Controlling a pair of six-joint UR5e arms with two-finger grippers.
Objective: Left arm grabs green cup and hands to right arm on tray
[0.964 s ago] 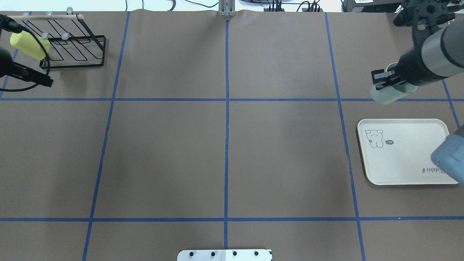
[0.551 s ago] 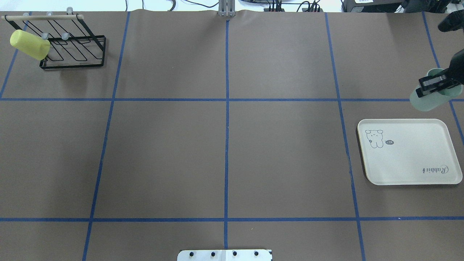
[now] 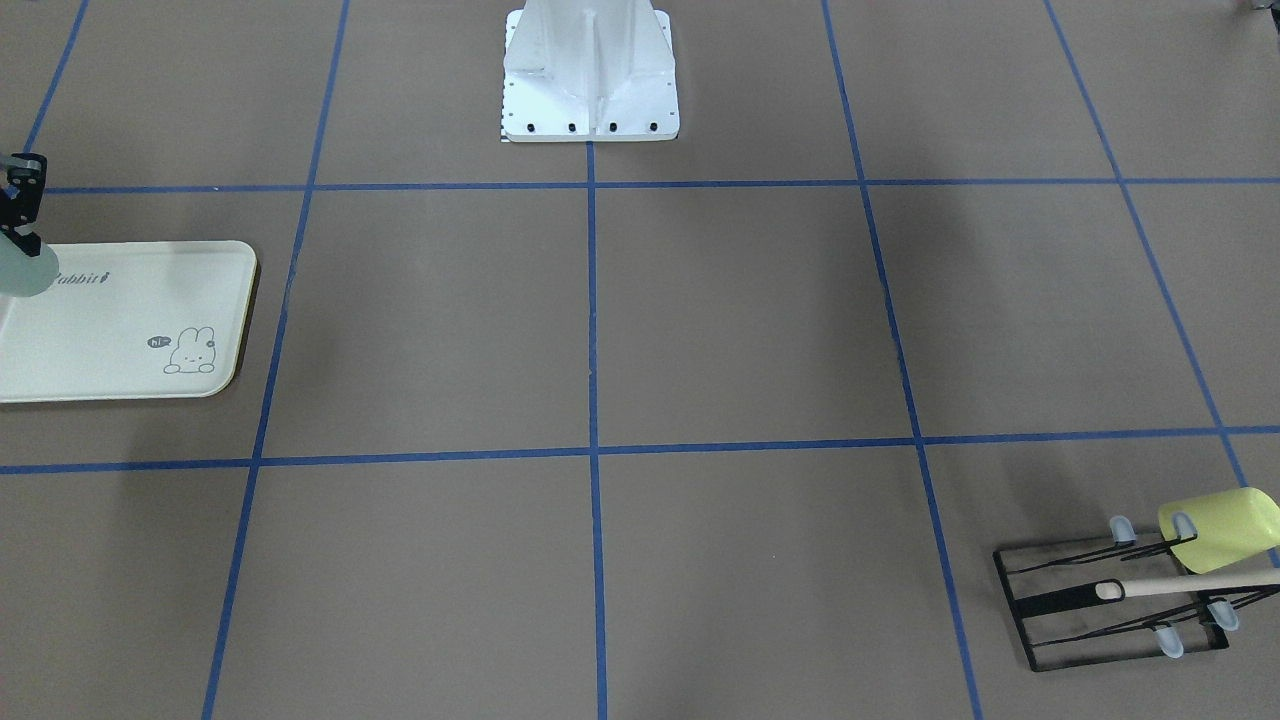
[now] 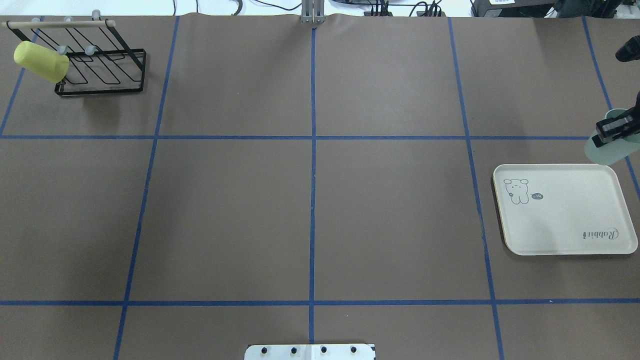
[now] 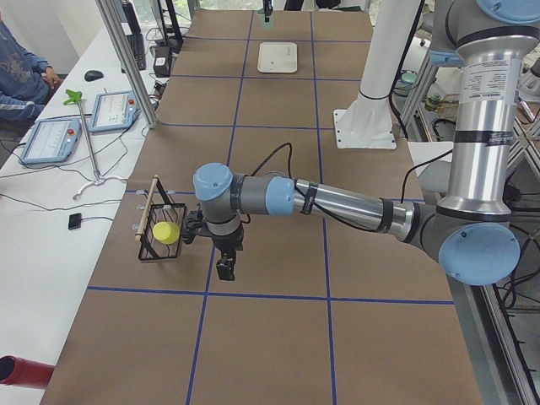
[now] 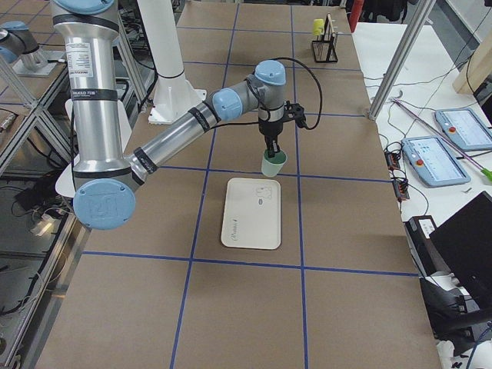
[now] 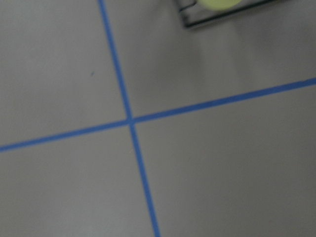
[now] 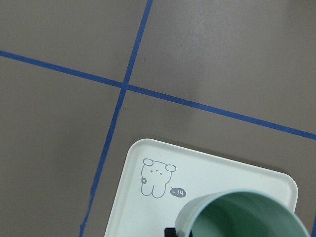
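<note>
Right, the right arm's black two-finger gripper [image 4: 614,131] was clamped on the rim of the small pale mint-green plastic cup [image 4: 606,149], one finger inside and one outside. Cup hung upright, mouth up, at the far edge of the flat cream-white rectangular tray [image 4: 565,220], on the side away from the robot. Right wrist view looked straight into the cup: only smooth green wall visible, with the tray's bunny corner beside it. Could not tell whether the cup's base was over the tray rim or just beyond it. Tray surface showed the bunny drawing and "Rabbit" script.

Far across the table, the black wire rack with a wooden bar [image 4: 107,75] carried a yellow-green plastic cup [image 4: 41,62] tipped on its side at one end. Left arm [image 5: 337,202] stretched over the table, its black gripper [image 5: 224,268] pointing down just beside the rack, seen only in the left side view, so open or closed could not be told
</note>
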